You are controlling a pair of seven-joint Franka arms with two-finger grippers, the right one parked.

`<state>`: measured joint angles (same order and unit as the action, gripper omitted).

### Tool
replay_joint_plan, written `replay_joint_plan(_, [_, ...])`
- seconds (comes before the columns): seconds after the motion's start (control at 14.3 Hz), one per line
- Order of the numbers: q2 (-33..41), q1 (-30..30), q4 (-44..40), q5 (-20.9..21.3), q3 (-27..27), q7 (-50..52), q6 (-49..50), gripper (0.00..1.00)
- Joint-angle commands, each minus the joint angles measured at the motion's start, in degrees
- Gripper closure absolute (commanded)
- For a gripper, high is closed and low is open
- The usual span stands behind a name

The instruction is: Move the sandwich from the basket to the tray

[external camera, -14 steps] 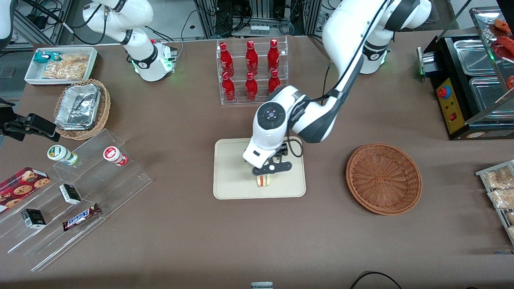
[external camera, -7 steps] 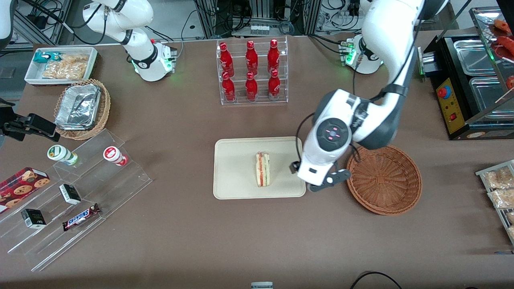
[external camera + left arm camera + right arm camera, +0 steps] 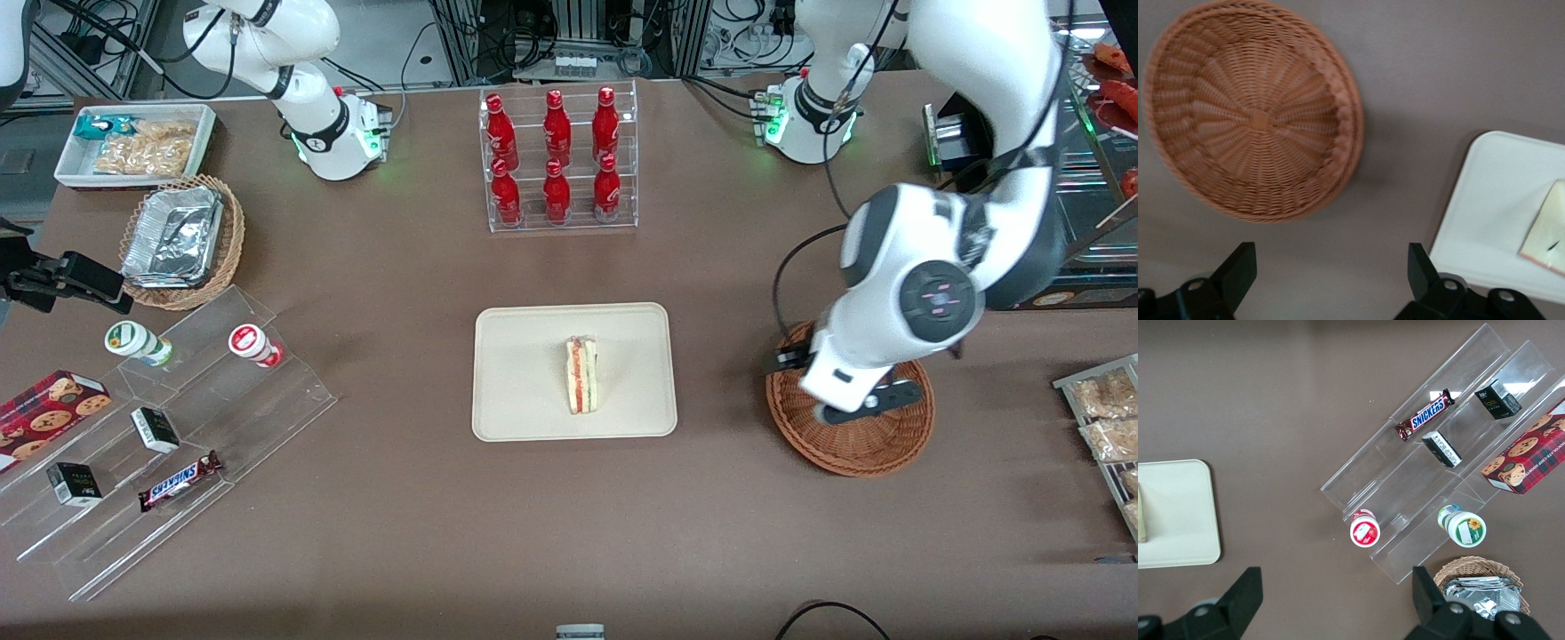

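Observation:
The sandwich (image 3: 582, 374), a pale wedge with red and green filling, lies on the cream tray (image 3: 524, 356) near its middle. The reddish-brown wicker basket (image 3: 853, 449) stands beside the tray, toward the working arm's end, with nothing in it. My left gripper (image 3: 858, 407) hovers above the basket, open and empty. In the left wrist view the gripper (image 3: 1331, 257) shows both black fingers (image 3: 1238, 267) wide apart over bare table, with the basket (image 3: 1258, 120), the tray (image 3: 1491, 200) and the sandwich (image 3: 1546, 230) all in sight.
A clear rack of red bottles (image 3: 557, 160) stands farther from the camera than the tray. A stepped acrylic display (image 3: 178, 427), a tan basket with foil (image 3: 182, 240) and a white bin (image 3: 133, 142) lie toward the parked arm's end. A black warmer (image 3: 1040, 178) and snack bags (image 3: 1107, 418) lie toward the working arm's end.
The gripper let go of the sandwich on the tray, rose, and swung away toward the working arm's end until it was over the basket. The sandwich stays on the tray.

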<state>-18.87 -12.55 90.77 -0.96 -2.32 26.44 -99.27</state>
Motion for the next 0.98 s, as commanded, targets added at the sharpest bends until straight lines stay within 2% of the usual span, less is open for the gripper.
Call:
replay_joint_plan(0.0, [6.1,3.3,3.5,0.2,-0.6,-7.0,4.0,0.0])
replay_joint_plan(0.28, [11.6,7.3,3.5,0.3,-0.9,-17.3,9.9,0.0])
replay_joint_plan(0.56, [17.4,15.9,3.5,0.3,-4.6,-28.2,11.8,0.0])
replay_joint_plan(0.91, [20.5,19.8,2.9,0.3,-5.9,-30.2,10.5,0.0])
